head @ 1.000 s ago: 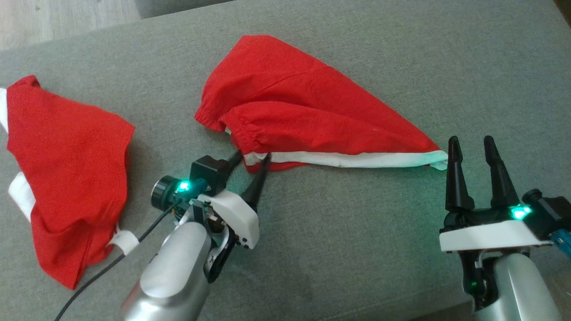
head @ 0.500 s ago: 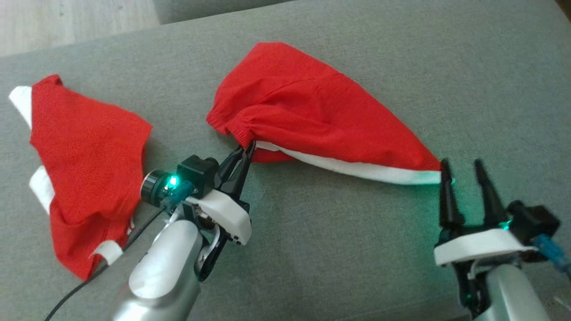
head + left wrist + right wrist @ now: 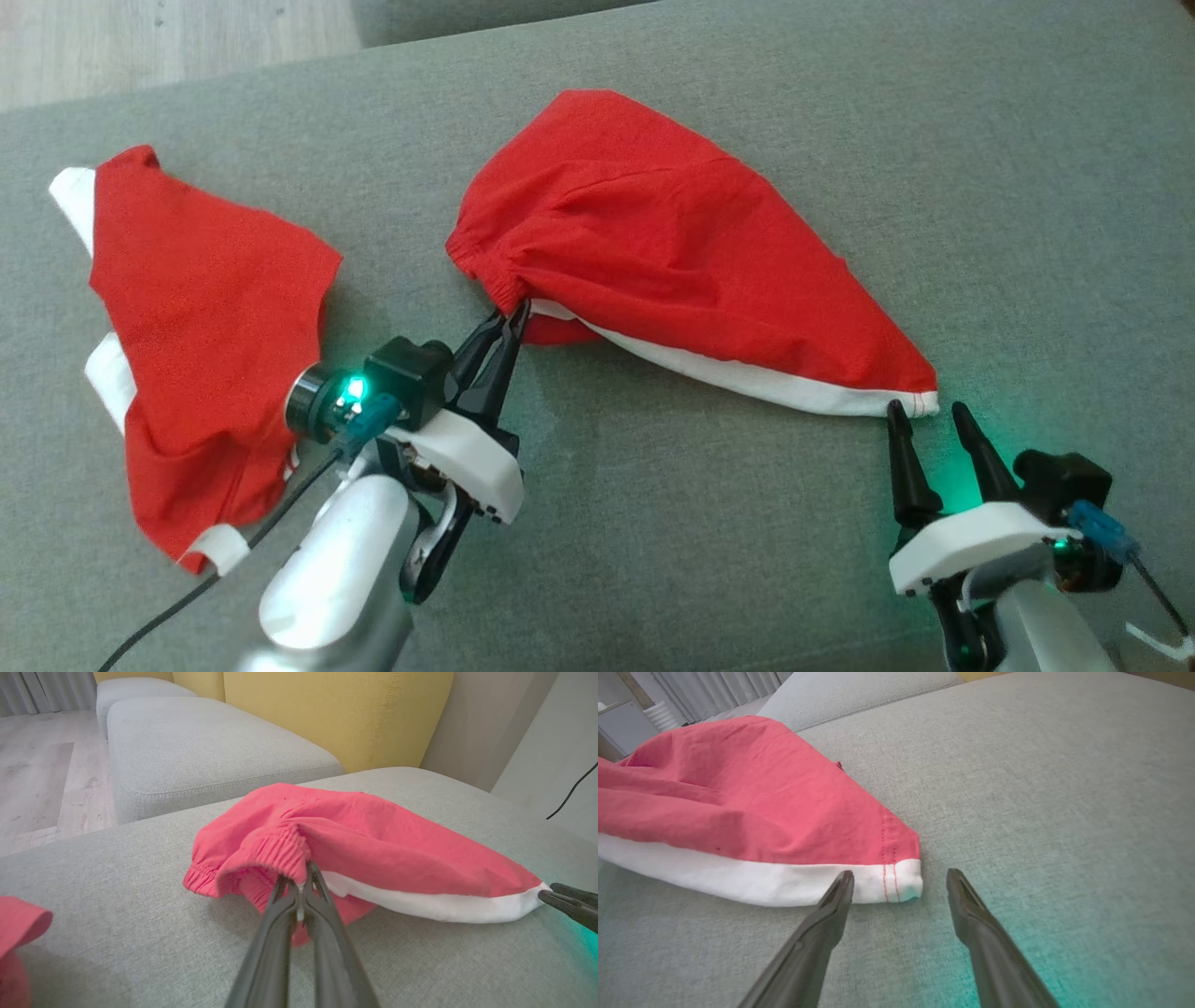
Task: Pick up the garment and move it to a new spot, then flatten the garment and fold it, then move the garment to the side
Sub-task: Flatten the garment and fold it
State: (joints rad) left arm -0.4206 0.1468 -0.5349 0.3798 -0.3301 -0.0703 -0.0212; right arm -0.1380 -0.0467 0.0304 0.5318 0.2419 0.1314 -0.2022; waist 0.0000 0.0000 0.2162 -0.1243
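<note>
Since there are two red garments on the grey sofa (image 3: 700,551), count first: the garment (image 3: 672,243) sits mid-sofa and the other garment (image 3: 205,327) lies well off to its left. Two grippers as well. The left gripper (image 3: 512,313) is pinched tight on the garment's elastic waistband, and that edge is raised a bit. The right gripper (image 3: 926,411) is spread wide and holds nothing, its tips right at the white-hemmed corner. The garment looks rumpled, red with a white band along the near edge, drawn out in a rough wedge between the grippers.
</note>
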